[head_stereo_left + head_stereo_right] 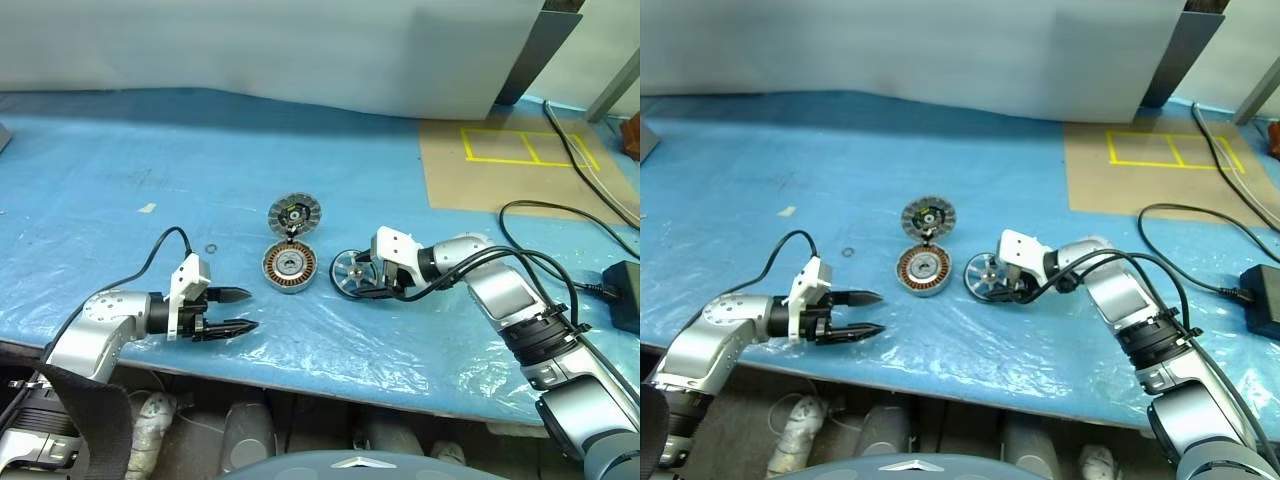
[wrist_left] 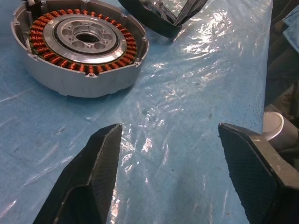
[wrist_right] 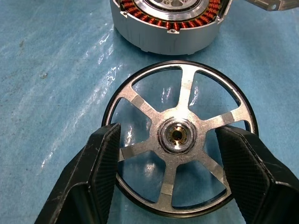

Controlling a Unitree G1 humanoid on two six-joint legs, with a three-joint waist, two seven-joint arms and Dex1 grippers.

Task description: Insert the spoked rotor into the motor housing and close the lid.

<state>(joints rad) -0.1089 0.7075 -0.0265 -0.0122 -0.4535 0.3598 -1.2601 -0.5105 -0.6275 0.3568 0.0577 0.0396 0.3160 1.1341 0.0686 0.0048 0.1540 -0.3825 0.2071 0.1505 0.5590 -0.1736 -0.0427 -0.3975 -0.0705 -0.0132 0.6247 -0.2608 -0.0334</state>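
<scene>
The rotor (image 3: 180, 137) lies flat on the blue plastic sheet (image 1: 150, 160), just beside the housing (image 1: 289, 266) on its right, with the lid (image 1: 293, 213) resting ribbed side up just behind the housing. The right gripper (image 3: 168, 154) is poised over the rotor with its jaws apart, one finger at each side of the hub, and nothing is gripped yet. The left gripper (image 1: 236, 311) hovers near the housing on its left, jaws likewise apart and empty. The main hazard is a poor pinch: the rotor is thin and lies flush on a slick, wrinkled sheet, so fingers that close too high are likely to slide over the hub, and fingers that close too low may catch the plastic and drag it. A dragged sheet would probably shift the housing and the lid out of position. A second risk arises if the fingers close off-centre, since the rotor could then pivot, tilt in the grip and enter the housing crooked, scraping the copper windings (image 2: 79, 67). Because the rotor rim lies close to the housing wall, a sideways nudge during closing could also push the housing away, as nothing braces it. A small ring (image 1: 213, 249) lies loose on the sheet, well apart from the work.
</scene>
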